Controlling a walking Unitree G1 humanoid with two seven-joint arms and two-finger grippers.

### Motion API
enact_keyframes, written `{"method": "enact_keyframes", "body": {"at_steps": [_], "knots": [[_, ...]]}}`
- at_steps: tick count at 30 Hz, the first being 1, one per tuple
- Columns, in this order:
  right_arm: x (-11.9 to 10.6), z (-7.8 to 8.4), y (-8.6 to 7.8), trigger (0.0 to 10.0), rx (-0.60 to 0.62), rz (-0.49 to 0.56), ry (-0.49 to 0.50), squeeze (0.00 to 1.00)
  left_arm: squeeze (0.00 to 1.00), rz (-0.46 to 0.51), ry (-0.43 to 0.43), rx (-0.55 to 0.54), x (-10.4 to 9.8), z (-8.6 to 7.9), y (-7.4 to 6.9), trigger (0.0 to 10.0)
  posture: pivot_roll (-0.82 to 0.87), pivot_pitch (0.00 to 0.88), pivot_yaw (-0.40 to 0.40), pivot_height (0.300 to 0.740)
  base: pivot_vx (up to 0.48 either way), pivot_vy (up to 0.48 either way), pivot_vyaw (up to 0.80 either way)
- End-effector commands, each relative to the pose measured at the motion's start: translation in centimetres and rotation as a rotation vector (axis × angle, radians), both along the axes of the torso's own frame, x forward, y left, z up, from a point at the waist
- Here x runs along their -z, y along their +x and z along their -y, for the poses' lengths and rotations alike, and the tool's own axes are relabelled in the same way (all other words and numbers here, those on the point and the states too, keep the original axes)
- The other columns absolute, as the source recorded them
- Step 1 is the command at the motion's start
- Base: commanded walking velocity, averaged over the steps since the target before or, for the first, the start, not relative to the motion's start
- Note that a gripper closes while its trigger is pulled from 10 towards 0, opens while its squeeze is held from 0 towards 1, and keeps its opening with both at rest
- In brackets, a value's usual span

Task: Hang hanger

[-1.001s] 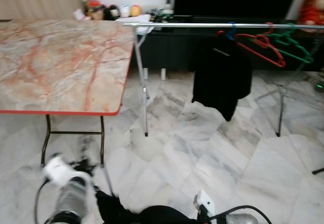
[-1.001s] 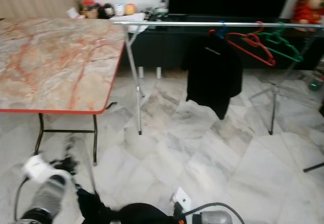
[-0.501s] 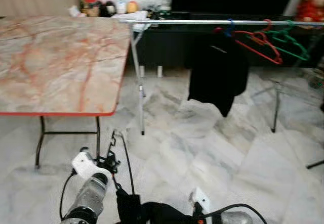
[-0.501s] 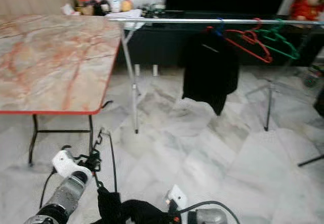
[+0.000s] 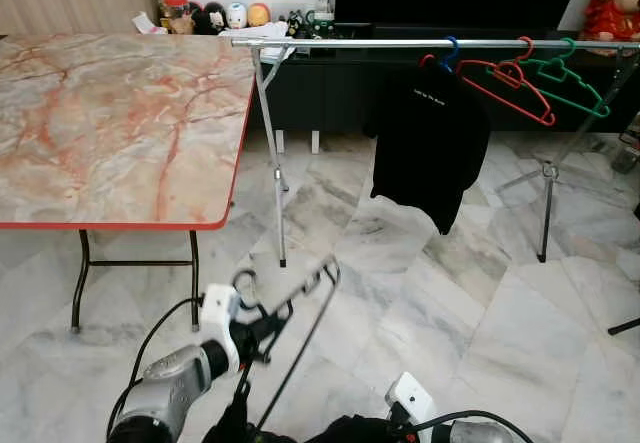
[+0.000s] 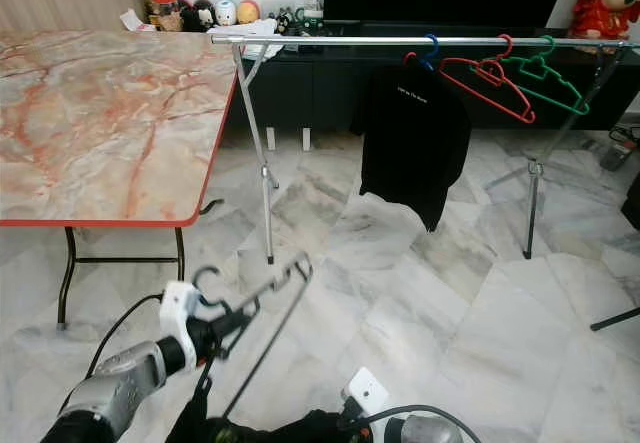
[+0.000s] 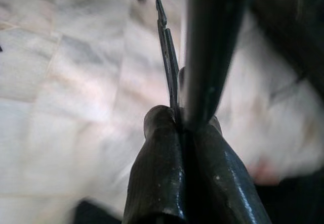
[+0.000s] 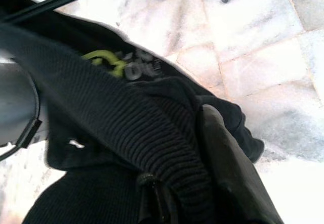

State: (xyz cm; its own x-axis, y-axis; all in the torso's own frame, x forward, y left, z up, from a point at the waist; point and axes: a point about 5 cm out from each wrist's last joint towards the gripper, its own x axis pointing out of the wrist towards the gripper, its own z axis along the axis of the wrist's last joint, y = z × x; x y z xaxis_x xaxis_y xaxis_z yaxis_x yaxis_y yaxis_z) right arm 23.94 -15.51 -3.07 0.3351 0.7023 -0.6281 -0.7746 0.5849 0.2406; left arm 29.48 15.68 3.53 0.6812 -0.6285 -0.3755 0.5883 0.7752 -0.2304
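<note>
A black wire hanger [image 5: 300,313] is held in the left claw [image 5: 262,321], low in front of the clothes rail [image 5: 430,42] and well short of it. The hanger's hook curls up just beside the claw's white wrist block, and its thin frame slants down from the claw toward a black garment [image 6: 280,431] bunched at the robot's front. In the left wrist view the two fingers [image 7: 162,163] are pressed together with the hanger's thin wire pinched between them, so the left claw is closed on the black wire hanger.

In the right wrist view the right claw [image 8: 202,168] is seen buried in the ribbed fabric of the black garment, with one finger [image 8: 228,168] lying against the cloth and the knit gathered between the fingers; the right claw is gripping the black garment. A yellow-green print is visible on the fabric.

On the clothes rail a black shirt [image 5: 430,143] hangs from a blue hook, and a red hanger [image 5: 510,88] and a green hanger [image 5: 570,83] hang bare beside it, toward the rail's right end. A marble-topped table [image 5: 110,133] with a red edge stands to the left of the rail, its corner near the rail's left leg. The floor [image 5: 460,303] under the rail is pale marble tile.
</note>
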Motion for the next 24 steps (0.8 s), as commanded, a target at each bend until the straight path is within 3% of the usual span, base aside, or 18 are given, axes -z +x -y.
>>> {"method": "enact_keyframes", "body": {"at_steps": [1, 7, 15, 16, 17, 20, 21, 22, 24], "knots": [[0.0, 0.5, 0.3, 0.0, 0.036, 0.031, -0.038, 0.0, 0.0, 0.042, 0.166, 0.102, 0.0, -0.3, -0.3, 10.0, 0.08, 0.078, 0.012, 0.74, 0.0, 0.0, 0.0], [-0.1, 0.5, 0.8, 0.0, 0.086, 0.074, -0.071, 0.0, 0.0, 0.055, 0.269, 0.251, -0.2, 0.7, -1.1, 10.0, 0.08, 0.075, 0.012, 0.74, 0.0, 0.0, 0.0], [-0.1, 0.3, 0.8, 0.0, 0.072, 0.069, -0.08, 0.0, 0.0, 0.083, 0.237, 0.241, -0.9, 1.5, -0.8, 10.0, 0.08, 0.086, 0.011, 0.74, 0.0, 0.0, 0.0], [-0.1, 0.3, 0.8, 2.7, 0.067, 0.073, -0.089, 0.0, 0.0, 0.084, 0.234, 0.244, -0.9, 1.5, -0.9, 10.0, 0.08, 0.088, 0.011, 0.74, 0.0, 0.0, 0.0], [-0.1, 0.4, 0.9, 10.0, 0.064, 0.078, -0.099, 0.0, 0.0, 0.086, 0.234, 0.244, -1.0, 1.6, -0.9, 10.0, 0.08, 0.09, 0.011, 0.74, 0.0, 0.0, 0.0], [-0.1, 0.4, 0.9, 10.0, 0.076, 0.081, -0.096, 0.0, 0.0, 0.092, 0.244, 0.235, -1.1, 1.6, -0.9, 10.0, 0.08, 0.092, 0.012, 0.74, 0.0, 0.0, 0.0], [-0.1, 0.4, 0.9, 10.0, 0.076, 0.08, -0.093, 0.16, 0.0, 0.093, 0.244, 0.229, -1.1, 1.5, -0.8, 10.0, 0.08, 0.093, 0.012, 0.74, 0.0, 0.0, 0.0], [-0.1, 0.3, 0.9, 10.0, 0.074, 0.08, -0.091, 0.59, 0.0, 0.094, 0.242, 0.224, -1.1, 1.5, -0.8, 10.0, 0.08, 0.093, 0.012, 0.74, 0.0, 0.0, 0.0], [-0.1, 0.3, 0.9, 10.0, 0.074, 0.08, -0.091, 0.59, 0.0, 0.094, 0.242, 0.224, -1.1, 1.5, -0.8, 10.0, 0.08, 0.093, 0.012, 0.74, 0.0, 0.0, 0.0]]}}
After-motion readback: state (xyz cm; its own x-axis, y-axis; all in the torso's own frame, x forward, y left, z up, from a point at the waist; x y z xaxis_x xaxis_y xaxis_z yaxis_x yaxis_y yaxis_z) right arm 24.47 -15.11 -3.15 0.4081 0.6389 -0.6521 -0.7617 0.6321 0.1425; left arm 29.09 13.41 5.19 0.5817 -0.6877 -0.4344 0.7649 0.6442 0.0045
